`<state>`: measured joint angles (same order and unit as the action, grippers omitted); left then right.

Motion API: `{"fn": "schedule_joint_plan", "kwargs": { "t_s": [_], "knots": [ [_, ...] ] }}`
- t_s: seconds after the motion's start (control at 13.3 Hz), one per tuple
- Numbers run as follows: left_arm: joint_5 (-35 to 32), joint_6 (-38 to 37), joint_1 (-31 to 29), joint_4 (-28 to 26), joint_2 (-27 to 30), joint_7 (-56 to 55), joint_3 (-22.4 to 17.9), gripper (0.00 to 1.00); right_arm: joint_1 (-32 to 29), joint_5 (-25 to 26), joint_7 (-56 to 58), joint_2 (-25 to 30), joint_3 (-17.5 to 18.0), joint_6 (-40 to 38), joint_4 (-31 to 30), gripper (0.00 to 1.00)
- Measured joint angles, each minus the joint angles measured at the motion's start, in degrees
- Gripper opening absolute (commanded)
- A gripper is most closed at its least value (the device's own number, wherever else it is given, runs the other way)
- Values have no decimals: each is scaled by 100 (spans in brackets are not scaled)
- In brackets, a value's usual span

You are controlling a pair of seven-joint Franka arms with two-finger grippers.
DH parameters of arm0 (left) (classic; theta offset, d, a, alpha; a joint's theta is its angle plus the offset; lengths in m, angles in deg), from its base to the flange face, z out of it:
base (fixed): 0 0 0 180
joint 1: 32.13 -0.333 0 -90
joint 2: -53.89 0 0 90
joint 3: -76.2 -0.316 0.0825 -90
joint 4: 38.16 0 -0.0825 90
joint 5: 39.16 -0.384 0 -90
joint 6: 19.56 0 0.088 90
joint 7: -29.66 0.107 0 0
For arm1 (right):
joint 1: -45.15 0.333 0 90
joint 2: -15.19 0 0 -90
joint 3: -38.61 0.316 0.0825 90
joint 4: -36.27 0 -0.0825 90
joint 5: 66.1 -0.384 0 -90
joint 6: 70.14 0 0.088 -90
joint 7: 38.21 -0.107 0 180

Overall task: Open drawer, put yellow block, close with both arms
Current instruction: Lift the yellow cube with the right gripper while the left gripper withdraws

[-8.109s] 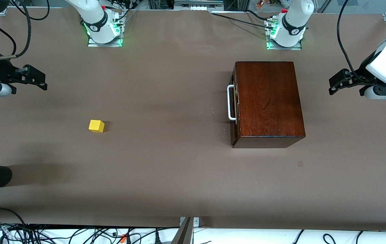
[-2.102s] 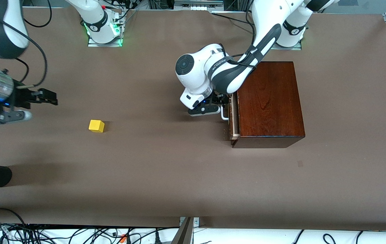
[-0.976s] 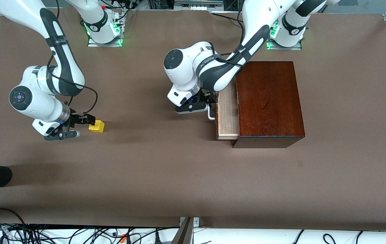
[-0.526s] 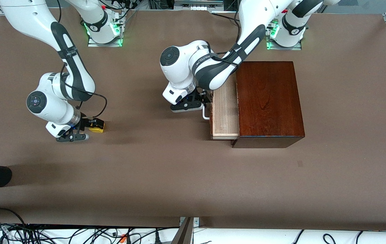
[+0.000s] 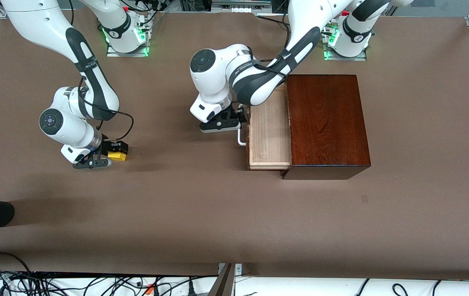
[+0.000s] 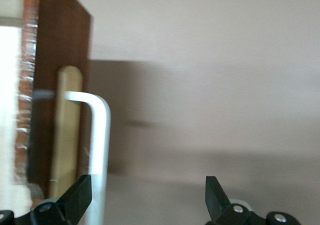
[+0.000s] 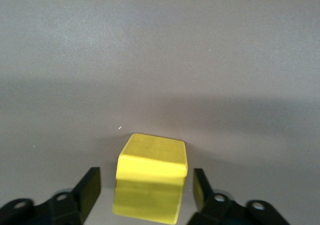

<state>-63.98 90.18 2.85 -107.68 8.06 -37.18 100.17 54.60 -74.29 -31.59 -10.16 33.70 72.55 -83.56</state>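
My left gripper (image 5: 240, 123), fingers wide apart around the white handle (image 6: 97, 145), has drawn the drawer (image 5: 269, 137) well out. My right gripper (image 7: 145, 187), fingers just starting to close, now straddles the yellow block (image 7: 150, 182), ready to lift.

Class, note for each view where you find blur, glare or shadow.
Front view: sharp, soft shadows beside the wooden box. Left wrist view: blurred, the drawer interior washed out white at the edge. Right wrist view: sharp, a broad soft shadow behind the yellow block.
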Motion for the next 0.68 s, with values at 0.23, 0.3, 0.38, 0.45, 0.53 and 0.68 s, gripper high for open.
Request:
{"fn": "schedule_joint_plan", "kwargs": {
  "t_s": [0.23, 0.3, 0.38, 0.45, 0.53, 0.68],
  "knots": [
    [432, -340, -61, 107, 427, 87, 47, 100, 0, 0, -2, 2, -2, 1, -6, 38],
    [563, -481, -121, 108, 592, 125, 51, 100, 0, 0, -2, 2, -2, 1, -6, 33],
    [742, -660, -224, 110, 774, 249, 53, 100, 1, 0, -2, 4, -1, 1, -6, 31],
    [983, -886, -395, 107, 997, 487, 53, 100, 2, 0, 0, 10, 1, 1, -2, 31],
    [1229, -1106, -634, 88, 1242, 793, 52, 100, 3, 0, 18, 41, 15, -19, 13, 31],
    [1609, -1376, -1247, -81, 1782, 1433, 51, 100, 11, 0, 72, 241, 147, -300, 117, 31]
  ]
}}
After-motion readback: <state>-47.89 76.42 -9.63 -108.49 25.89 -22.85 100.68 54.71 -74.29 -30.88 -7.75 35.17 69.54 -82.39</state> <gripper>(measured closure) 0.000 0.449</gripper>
